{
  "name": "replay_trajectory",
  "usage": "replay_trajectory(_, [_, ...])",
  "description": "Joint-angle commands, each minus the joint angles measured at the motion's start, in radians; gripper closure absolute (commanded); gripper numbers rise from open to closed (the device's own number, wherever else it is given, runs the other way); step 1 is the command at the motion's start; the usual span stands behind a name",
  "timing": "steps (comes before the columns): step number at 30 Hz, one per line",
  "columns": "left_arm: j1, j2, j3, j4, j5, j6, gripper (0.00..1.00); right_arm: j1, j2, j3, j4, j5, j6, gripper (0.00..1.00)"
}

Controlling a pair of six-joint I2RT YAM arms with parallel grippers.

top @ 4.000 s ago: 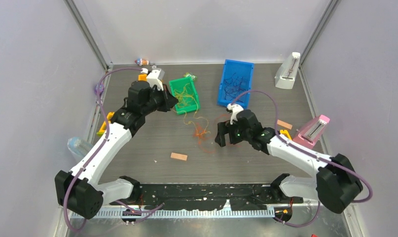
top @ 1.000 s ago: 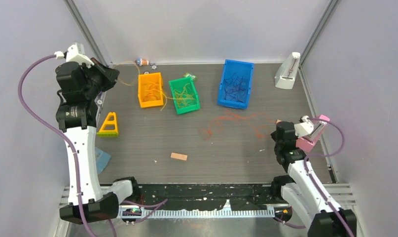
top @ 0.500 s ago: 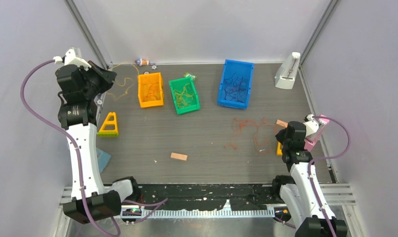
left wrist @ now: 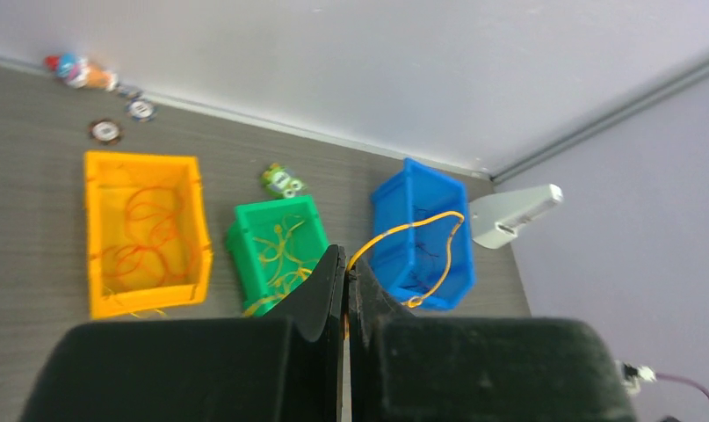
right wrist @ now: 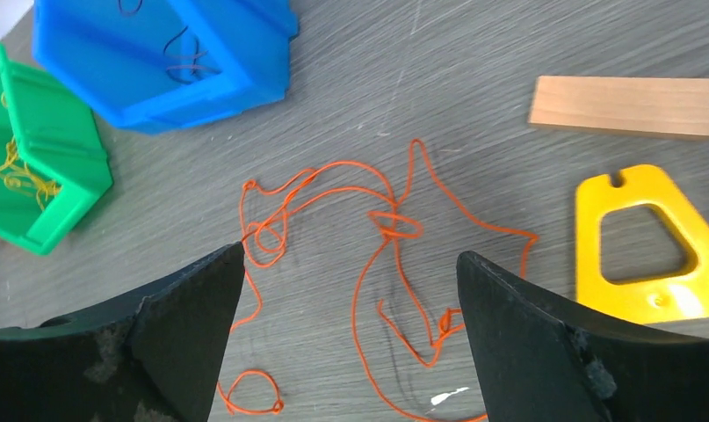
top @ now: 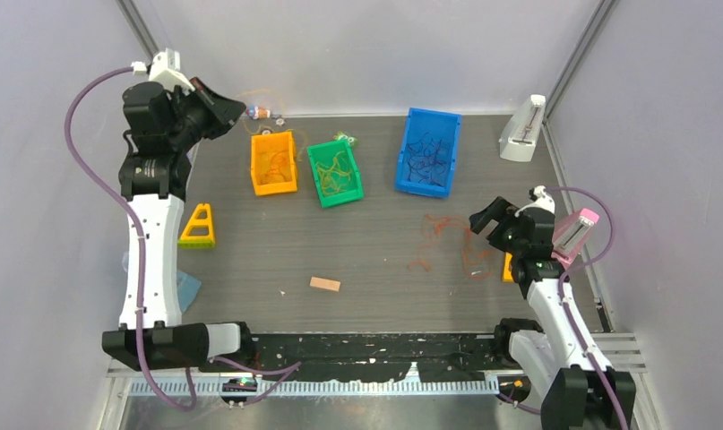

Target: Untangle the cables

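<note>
Top external: left gripper (left wrist: 344,268) has swung rearward, jaws pinching yellow cable (left wrist: 412,226); right gripper (right wrist: 349,255), shifted right, jaws spread wide. Orange bin (top: 274,189) holds orange cables (top: 272,166), green bin (top: 342,199) yellow, blue bin (top: 433,115) dark.

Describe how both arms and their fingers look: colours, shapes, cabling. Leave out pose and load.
Both match: the left arm and right arm have smooth white links between chunky black joints. A purple hose loops loosely along each. A small white housing caps each wrist. The fingers are matte black, broad, tapering to blunt tips, slightly scuffed. No markings legible.
</note>
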Motion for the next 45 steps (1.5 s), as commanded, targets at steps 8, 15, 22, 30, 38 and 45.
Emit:
replay_trajectory(8, [-0.16,0.155,0.187,0.096,0.062,-0.033,1.0,0.081,0.115,0.087,0.073,-0.09,-0.059,0.05])
replay_trajectory(15, [-0.195,0.268,0.286,0.129,0.086,-0.073,1.0,0.082,0.116,0.092,0.081,-0.105,-0.058,0.05])
replay_trajectory(22, [-0.213,0.381,0.283,0.194,0.134,-0.109,1.0,0.082,0.109,0.083,0.095,-0.129,-0.049,0.05])
replay_trajectory(30, [-0.215,0.446,0.202,0.263,0.142,-0.128,1.0,0.082,0.122,0.081,0.104,-0.132,-0.044,0.05])
replay_trajectory(38, [-0.22,0.458,0.16,0.285,0.147,-0.126,1.0,0.082,0.122,0.076,0.106,-0.136,-0.044,0.05])
replay_trajectory(45, [-0.225,0.432,0.07,0.276,0.117,-0.111,1.0,0.082,0.117,0.075,0.101,-0.133,-0.045,0.05])
